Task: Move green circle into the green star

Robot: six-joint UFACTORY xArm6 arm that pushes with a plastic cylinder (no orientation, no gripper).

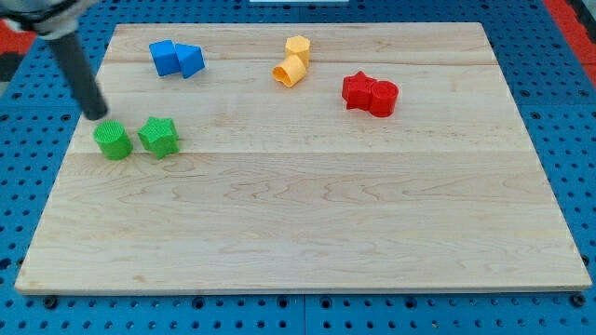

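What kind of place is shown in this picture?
Probably a robotics lab bench for pushing tests. A wooden board lies on a blue perforated base. Small blocks sit in pairs, such as the green circle beside the green star. My tip is just above the circle.

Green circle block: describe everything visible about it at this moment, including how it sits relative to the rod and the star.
The green circle is a short round block, bright green with fine ridges on its side, perhaps printed plastic. It sits flat and upright on the wooden board near the view's left edge. The green star lies just to its right, with a narrow gap between them as far as the picture shows. My tip is just above and slightly left of it in the view; contact cannot be told.
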